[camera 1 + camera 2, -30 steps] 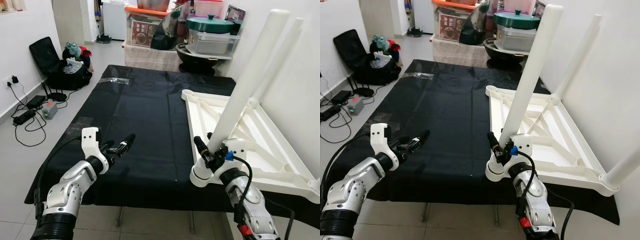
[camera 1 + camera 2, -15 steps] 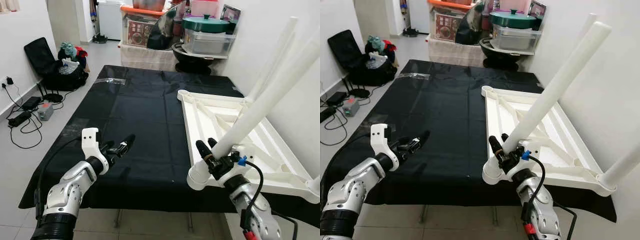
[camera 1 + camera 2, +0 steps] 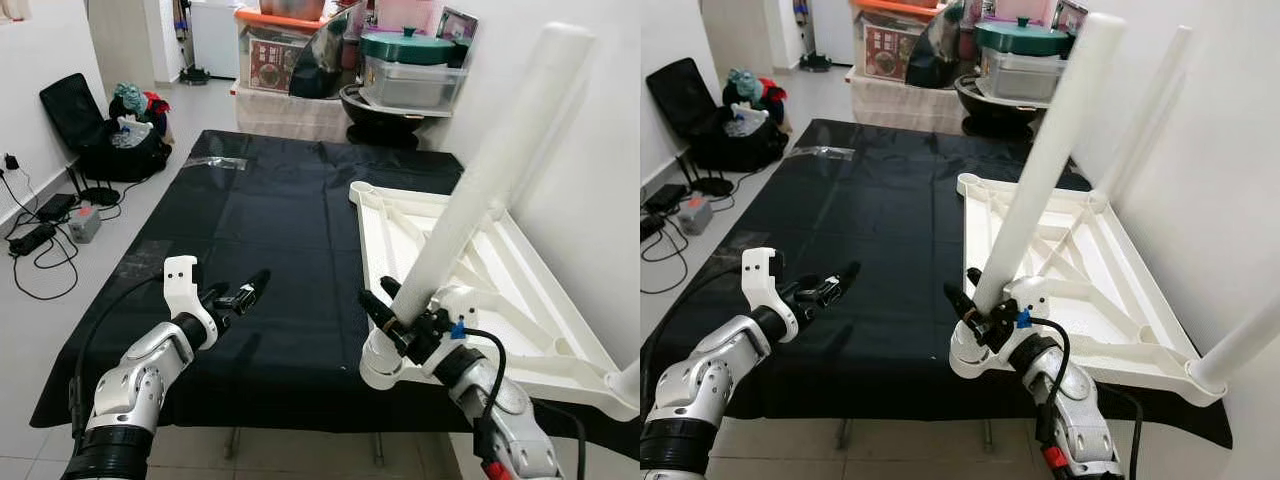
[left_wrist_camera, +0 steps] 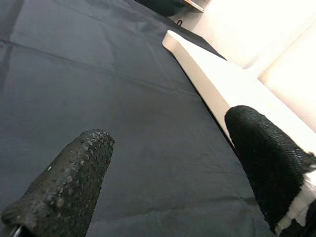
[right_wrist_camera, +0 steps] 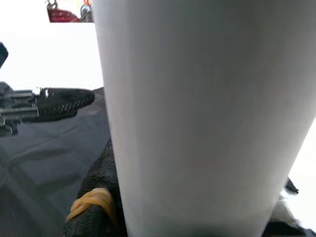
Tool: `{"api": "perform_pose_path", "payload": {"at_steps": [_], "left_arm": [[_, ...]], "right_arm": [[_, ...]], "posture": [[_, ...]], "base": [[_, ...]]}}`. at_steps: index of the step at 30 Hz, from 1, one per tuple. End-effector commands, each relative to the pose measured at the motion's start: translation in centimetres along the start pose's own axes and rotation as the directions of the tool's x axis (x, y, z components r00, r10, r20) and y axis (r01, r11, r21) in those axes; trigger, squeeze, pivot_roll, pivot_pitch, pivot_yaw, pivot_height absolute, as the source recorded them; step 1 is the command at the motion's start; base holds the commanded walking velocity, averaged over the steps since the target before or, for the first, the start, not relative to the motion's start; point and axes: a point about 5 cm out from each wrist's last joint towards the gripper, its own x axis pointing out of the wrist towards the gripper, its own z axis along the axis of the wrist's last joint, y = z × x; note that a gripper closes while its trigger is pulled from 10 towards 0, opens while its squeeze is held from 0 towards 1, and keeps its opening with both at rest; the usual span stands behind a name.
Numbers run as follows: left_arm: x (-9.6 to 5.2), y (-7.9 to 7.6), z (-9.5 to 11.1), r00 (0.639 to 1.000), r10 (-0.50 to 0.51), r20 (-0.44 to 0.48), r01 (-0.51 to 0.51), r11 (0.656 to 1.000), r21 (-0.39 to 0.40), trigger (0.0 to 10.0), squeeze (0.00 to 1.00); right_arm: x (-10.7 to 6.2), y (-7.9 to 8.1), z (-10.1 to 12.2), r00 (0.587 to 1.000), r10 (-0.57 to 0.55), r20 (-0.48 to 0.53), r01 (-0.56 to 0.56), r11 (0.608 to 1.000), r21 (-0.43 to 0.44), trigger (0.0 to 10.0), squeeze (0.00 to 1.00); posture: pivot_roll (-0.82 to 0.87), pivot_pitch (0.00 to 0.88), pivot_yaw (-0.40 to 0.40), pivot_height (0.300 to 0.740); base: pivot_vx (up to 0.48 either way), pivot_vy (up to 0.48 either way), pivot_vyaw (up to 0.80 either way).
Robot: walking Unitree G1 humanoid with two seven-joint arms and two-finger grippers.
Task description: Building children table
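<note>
Holding a long white table leg [image 3: 470, 195] near its lower end, my right gripper [image 3: 385, 305] has its two black fingers closed around the round, smooth plastic tube, which leans upward to the right. Its thick bottom end is over the black cloth [image 3: 260, 220], at the near left corner of the upturned white tabletop [image 3: 520, 290]. This tabletop lies on the right part of the cloth, with ribs on its underside, next to the white wall; two more legs already stand in it, one at the far corner [image 3: 1150, 90] and one at the near right corner [image 3: 1240, 345]. My left gripper [image 3: 248, 292] hovers above the cloth with its rough, dotted fingers [image 4: 74, 177] apart and empty. Beyond the table stand plastic boxes [image 3: 415, 80] and a green lid [image 3: 415, 45]; on the floor at the left are a black bag [image 3: 120, 150] and cables [image 3: 35, 235].
</note>
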Motion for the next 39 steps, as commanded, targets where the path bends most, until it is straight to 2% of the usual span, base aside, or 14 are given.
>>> {"api": "perform_pose_path", "payload": {"at_steps": [1, 8, 17, 22, 25, 28, 39], "left_arm": [[0.0, 0.1, -0.4, 0.999, 0.011, -0.035, -0.010, 1.000, 0.017, 10.0, 0.00], [-0.2, 0.1, -0.8, 0.999, 0.018, -0.037, -0.017, 0.999, 0.027, 10.0, 0.00], [0.1, -0.4, -0.6, 1.000, 0.003, -0.030, -0.002, 0.999, 0.039, 10.0, 0.00], [0.3, -0.2, -0.6, 0.999, 0.027, -0.025, -0.026, 0.998, 0.049, 10.0, 0.00], [0.4, -0.3, -0.6, 0.999, 0.036, -0.026, -0.034, 0.997, 0.064, 10.0, 0.00], [0.4, -0.3, -0.6, 0.999, 0.037, -0.025, -0.035, 0.997, 0.068, 10.0, 0.00], [0.4, -0.3, -0.1, 0.999, 0.042, 0.008, -0.042, 0.996, 0.084, 10.0, 0.00]], "right_arm": [[-1.1, 0.6, -3.6, 0.981, 0.029, -0.193, -0.022, 0.999, 0.036, 0.0, 0.00], [-1.4, -0.3, -3.4, 0.976, -0.016, -0.216, 0.013, 1.000, -0.015, 0.0, 0.00], [-0.9, 0.3, -3.2, 0.974, -0.013, -0.228, 0.023, 0.999, 0.043, 0.0, 0.00], [-0.4, 0.2, -2.4, 0.981, -0.055, -0.186, 0.066, 0.997, 0.051, 0.0, 0.00], [0.3, -0.6, -1.3, 0.981, -0.145, -0.131, 0.153, 0.987, 0.051, 0.0, 0.00], [0.6, -0.9, -0.9, 0.979, -0.169, -0.111, 0.176, 0.983, 0.052, 0.0, 0.00], [1.0, -0.2, -0.6, 0.978, -0.187, -0.090, 0.191, 0.980, 0.048, 0.0, 0.00]], "posture": [[0.09, 0.000, -0.098, 0.740], [0.08, 0.000, -0.098, 0.740], [0.07, 0.000, -0.095, 0.740], [0.07, 0.000, -0.094, 0.740], [0.07, 0.000, -0.093, 0.740], [0.07, 0.000, -0.094, 0.740], [0.07, 0.000, -0.097, 0.740]], "base": [[0.000, 0.000, 0.00], [0.000, 0.000, 0.00], [0.000, 0.000, 0.00], [0.000, 0.000, 0.00], [0.000, -0.390, 0.00], [0.000, -0.472, 0.00], [0.000, -0.430, 0.00]]}}
